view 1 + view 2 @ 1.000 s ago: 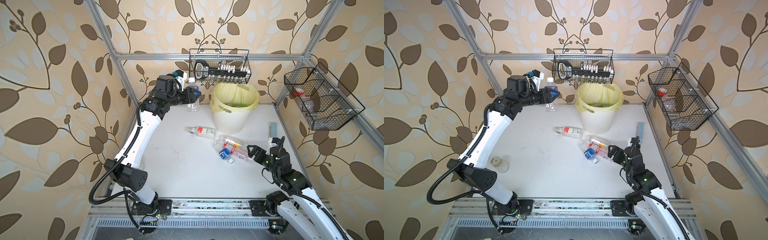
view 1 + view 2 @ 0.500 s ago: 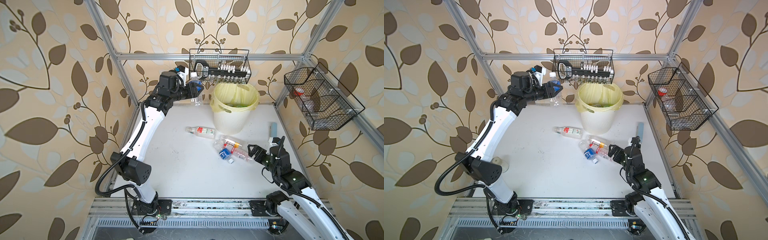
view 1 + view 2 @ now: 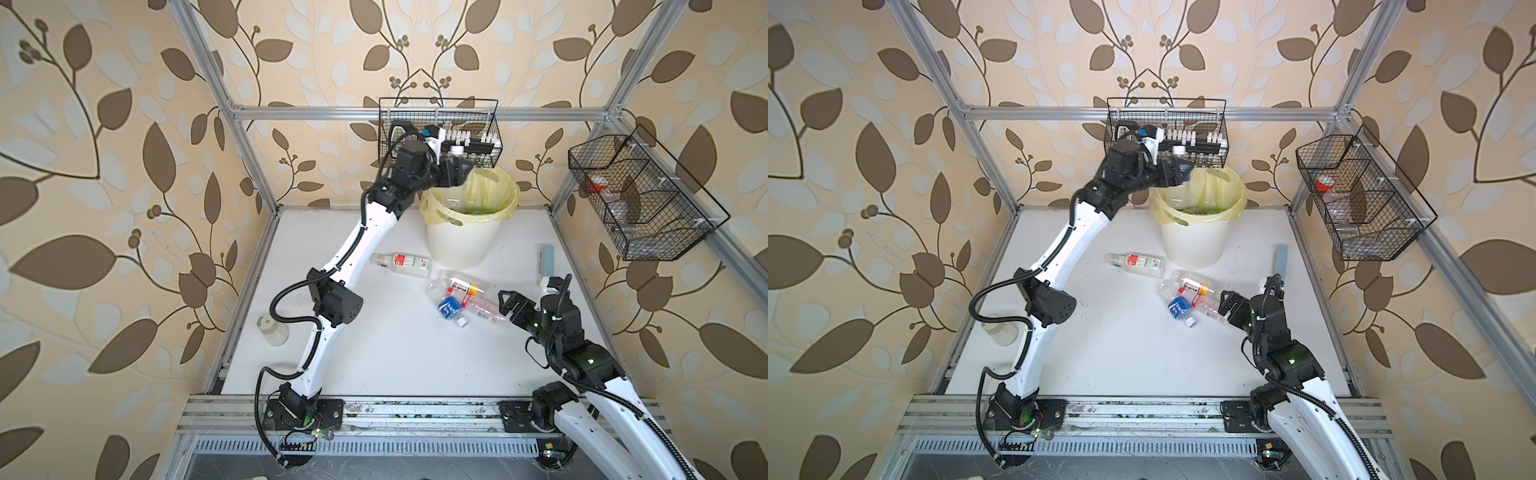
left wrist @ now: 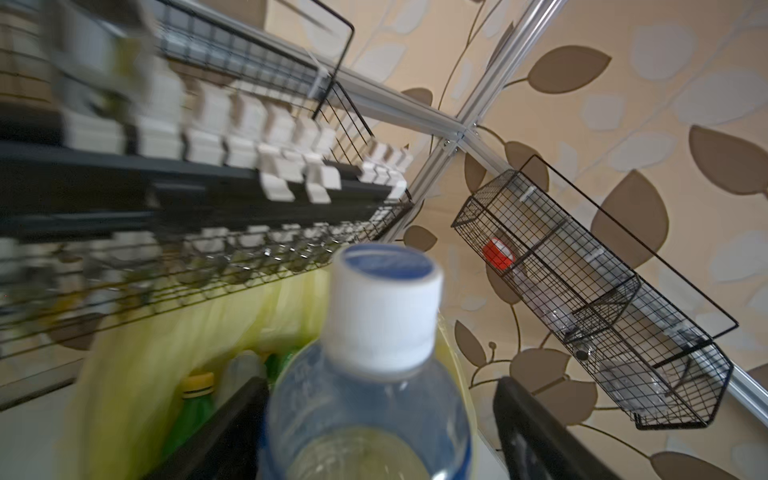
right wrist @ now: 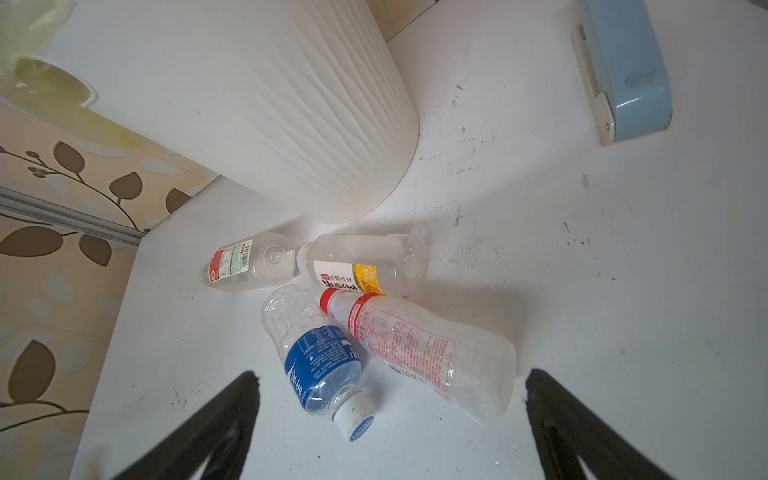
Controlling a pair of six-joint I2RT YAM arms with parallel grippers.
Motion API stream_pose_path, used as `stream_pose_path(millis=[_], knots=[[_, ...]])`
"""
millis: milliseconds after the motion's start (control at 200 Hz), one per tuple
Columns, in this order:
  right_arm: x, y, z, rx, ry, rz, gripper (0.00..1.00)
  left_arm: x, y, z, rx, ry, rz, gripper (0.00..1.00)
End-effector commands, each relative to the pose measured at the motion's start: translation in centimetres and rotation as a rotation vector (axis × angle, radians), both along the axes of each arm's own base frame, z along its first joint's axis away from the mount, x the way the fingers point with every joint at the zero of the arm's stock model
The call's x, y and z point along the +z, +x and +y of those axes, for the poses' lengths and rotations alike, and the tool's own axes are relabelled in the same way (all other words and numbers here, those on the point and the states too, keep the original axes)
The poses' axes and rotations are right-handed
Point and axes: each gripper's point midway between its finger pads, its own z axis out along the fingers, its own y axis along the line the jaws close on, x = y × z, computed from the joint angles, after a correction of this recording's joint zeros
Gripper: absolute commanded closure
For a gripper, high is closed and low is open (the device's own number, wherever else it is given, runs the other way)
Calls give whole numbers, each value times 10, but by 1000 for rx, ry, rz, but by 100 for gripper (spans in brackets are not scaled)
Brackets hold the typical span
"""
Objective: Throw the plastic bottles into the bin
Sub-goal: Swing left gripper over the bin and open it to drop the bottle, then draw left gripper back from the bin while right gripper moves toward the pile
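My left gripper (image 3: 459, 172) (image 3: 1177, 170) hangs over the back-left rim of the cream ribbed bin (image 3: 457, 245) (image 3: 1192, 245). Its jaws stand open around a clear blue-labelled, white-capped bottle (image 4: 374, 374) (image 3: 1179, 189); one finger (image 4: 536, 419) is clearly apart from it. Green bottles (image 4: 191, 399) lie inside the yellow bag (image 4: 166, 353). Several plastic bottles lie in front of the bin: a red-label one (image 3: 401, 262), a yellow-label one (image 3: 463, 286), a blue-label one (image 3: 449, 307) (image 5: 324, 365) and a red-capped one (image 3: 484, 309) (image 5: 415, 345). My right gripper (image 3: 509, 307) (image 5: 392, 376) is open, low, just right of these.
A pale-blue case (image 3: 547, 259) (image 5: 623, 70) lies by the table's right edge. Black wire baskets hang on the back rail (image 3: 440, 133) and the right rail (image 3: 636, 199). A pale jar (image 3: 272, 330) stands on the table near its left edge.
The left arm swung right from the back-left corner to above the bin with the bottle, and its jaws have opened. The right arm has not moved.
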Motion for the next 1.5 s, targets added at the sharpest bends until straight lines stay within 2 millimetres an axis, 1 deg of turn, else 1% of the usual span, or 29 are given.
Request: stream_pose_path(millis=[0, 45, 120, 200, 265, 335, 395, 455, 495, 545, 570, 650, 730, 775, 790, 795, 805, 835, 1010, 1085, 1215, 1315, 1360, 1370, 1380, 1495], knots=[[10, 0, -3, -20, -6, -9, 0, 51, 12, 27, 141, -51, -154, 1], [10, 0, -3, -22, -5, -11, 0, 64, 7, 30, 140, -65, -172, 1], [8, 2, -4, -30, -8, -12, 0, 91, -12, 34, 103, -87, -215, 1], [7, 6, -1, -23, -1, -17, 0, 118, -30, 47, 108, -93, -249, 1], [7, 9, 2, -12, 4, -15, 0, 135, -45, 58, 113, -72, -280, 1], [7, 12, 6, 3, 4, -5, 0, 146, -60, 69, 120, -39, -297, 1], [6, 13, 8, 14, -1, 5, 0, 146, -71, 77, 125, 7, -294, 1], [4, 13, 10, 22, -5, 17, 0, 137, -78, 85, 125, 61, -271, 1], [3, 13, 11, 28, -8, 24, 0, 127, -84, 87, 118, 97, -252, 1], [2, 12, 12, 34, -12, 30, 0, 113, -89, 93, 119, 141, -225, 1], [1, 12, 12, 33, -15, 31, 0, 102, -90, 95, 120, 165, -206, 1], [-2, 14, 12, 36, -38, 48, 0, 78, -97, 106, 135, 222, -175, 1], [-4, 15, 9, 35, -83, 74, 0, 59, -100, 119, 161, 274, -151, 1], [-3, 16, 8, 39, -106, 73, 0, 51, -101, 127, 178, 292, -137, 1], [-2, 17, 8, 40, -111, 72, 0, 55, -103, 130, 184, 288, -143, 1], [-2, 17, 7, 39, -114, 71, 0, 47, -102, 131, 184, 298, -130, 1], [-1, 17, 7, 38, -118, 70, 0, 40, -101, 132, 185, 308, -118, 1], [-1, 18, 5, 34, -130, 66, 0, 32, -101, 137, 193, 320, -104, 1], [3, 26, 4, 40, -178, 46, 0, 3, -102, 168, 232, 355, -61, 1], [3, 29, 3, 44, -206, 46, 0, -14, -103, 178, 226, 364, -38, 1], [5, 33, 9, 99, -253, 26, 0, -43, -109, 191, 213, 409, 20, 1], [8, 33, 12, 128, -294, 13, 0, -64, -115, 205, 228, 448, 59, 1], [9, 33, 12, 136, -314, 9, 0, -80, -114, 210, 233, 463, 81, 1], [10, 33, 12, 137, -318, 7, 0, -73, -119, 213, 238, 453, 65, 1], [10, 32, 12, 139, -322, 6, 0, -72, -121, 214, 240, 451, 60, 1], [11, 31, 12, 156, -371, 14, 0, -91, -128, 225, 240, 488, 66, 1]])
